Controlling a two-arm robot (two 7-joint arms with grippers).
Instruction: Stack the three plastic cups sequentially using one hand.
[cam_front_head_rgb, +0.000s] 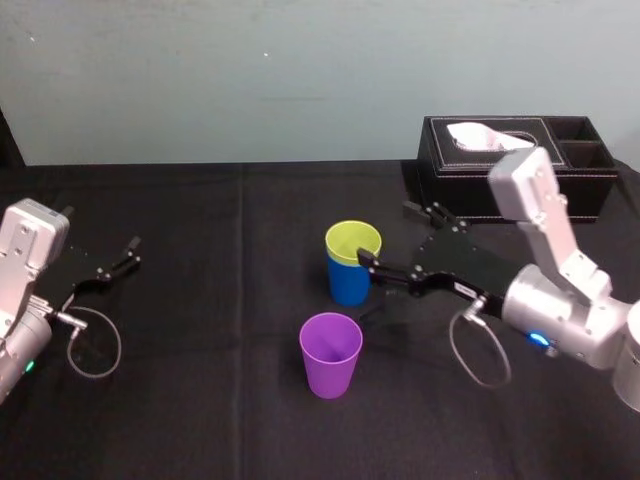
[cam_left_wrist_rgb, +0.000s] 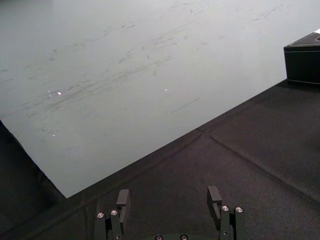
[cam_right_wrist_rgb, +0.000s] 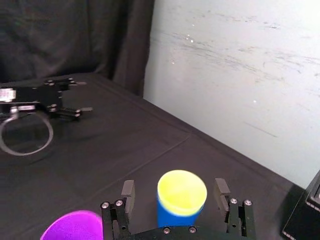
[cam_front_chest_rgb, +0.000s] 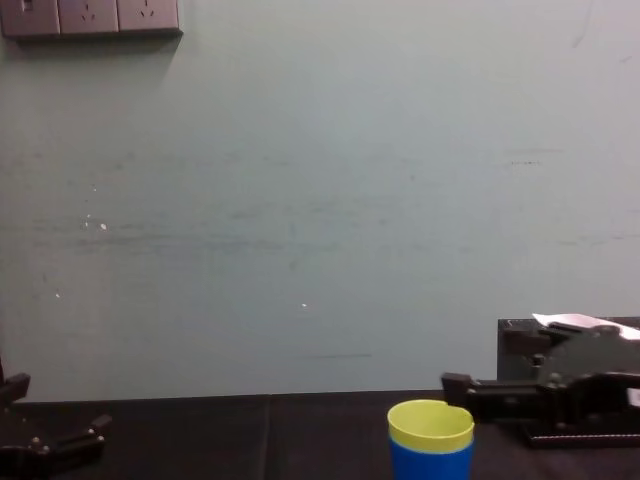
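Three cups are counted on the black tablecloth: lime cup nested in blue cup, purple cup nearby. Both grippers are held open, empty: right gripper beside the nested pair, left gripper parked left. A pale wall is seen behind.

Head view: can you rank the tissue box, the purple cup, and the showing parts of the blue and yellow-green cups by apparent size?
1. tissue box
2. purple cup, whole, but nearest the camera
3. blue cup and yellow-green cup, tied: nested, their showing parts look alike
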